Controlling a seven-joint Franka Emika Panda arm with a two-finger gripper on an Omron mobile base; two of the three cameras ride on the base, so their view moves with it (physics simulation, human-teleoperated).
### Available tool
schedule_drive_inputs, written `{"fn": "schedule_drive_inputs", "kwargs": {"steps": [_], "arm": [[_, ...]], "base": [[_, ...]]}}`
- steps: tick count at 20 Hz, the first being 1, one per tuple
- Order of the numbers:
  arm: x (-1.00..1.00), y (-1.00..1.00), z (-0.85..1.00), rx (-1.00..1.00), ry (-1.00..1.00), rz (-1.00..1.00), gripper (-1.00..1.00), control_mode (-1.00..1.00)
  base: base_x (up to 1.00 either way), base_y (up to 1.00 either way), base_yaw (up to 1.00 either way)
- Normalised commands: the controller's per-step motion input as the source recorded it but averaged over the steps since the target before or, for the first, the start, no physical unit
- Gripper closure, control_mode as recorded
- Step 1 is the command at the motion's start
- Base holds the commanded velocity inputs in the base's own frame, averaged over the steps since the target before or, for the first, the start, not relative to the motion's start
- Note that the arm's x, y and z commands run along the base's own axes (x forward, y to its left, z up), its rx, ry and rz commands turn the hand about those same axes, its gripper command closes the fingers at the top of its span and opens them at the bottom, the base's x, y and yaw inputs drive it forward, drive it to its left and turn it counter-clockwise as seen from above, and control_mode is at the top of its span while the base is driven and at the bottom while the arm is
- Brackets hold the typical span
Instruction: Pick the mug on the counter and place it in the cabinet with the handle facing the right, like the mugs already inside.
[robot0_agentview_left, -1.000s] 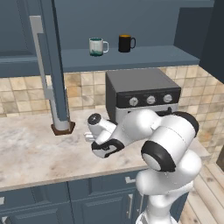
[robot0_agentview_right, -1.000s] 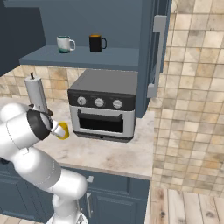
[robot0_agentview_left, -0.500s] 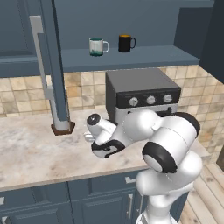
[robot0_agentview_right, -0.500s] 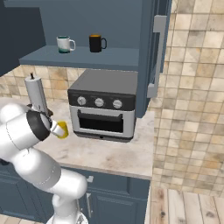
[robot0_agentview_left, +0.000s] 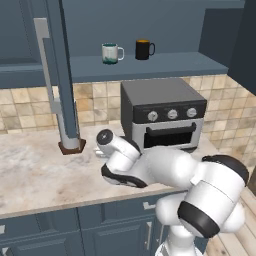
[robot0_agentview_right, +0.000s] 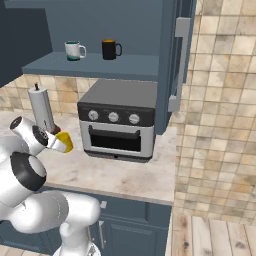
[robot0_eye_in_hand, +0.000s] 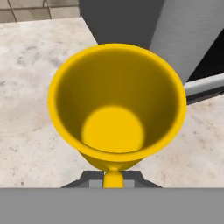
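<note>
- Our end effector has just finished closing, and it is now gripping the mug by its handle at the bottom of the hand view; we are judging the lift as the next step.
- The mug is sitting at centre left of the right base view, low over the counter.
- Just beyond it, the grey toaster oven is standing clear of our upward path.
- Further up, the cabinet shelf is holding the white mug and the black mug, with its open door hanging at left.
</note>
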Motion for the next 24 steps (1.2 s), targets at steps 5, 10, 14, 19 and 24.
{"fn": "schedule_drive_inputs", "kwargs": {"steps": [5,10,14,19,24], "arm": [[-0.23,0.0,0.63,0.0,-0.07,0.0,1.0,-1.0],[-0.18,0.0,0.72,0.0,-0.05,0.0,1.0,-1.0],[-0.07,-0.19,0.64,0.0,-0.01,0.05,1.0,-1.0],[-0.13,-0.21,0.59,0.0,-0.01,0.1,1.0,-1.0],[-0.23,-0.05,0.66,-0.03,-0.03,0.09,1.0,-1.0]], "base": [[0.0,0.0,0.0],[0.0,0.0,0.0],[0.0,0.0,0.0],[0.0,0.0,0.0],[0.0,0.0,0.0]]}}
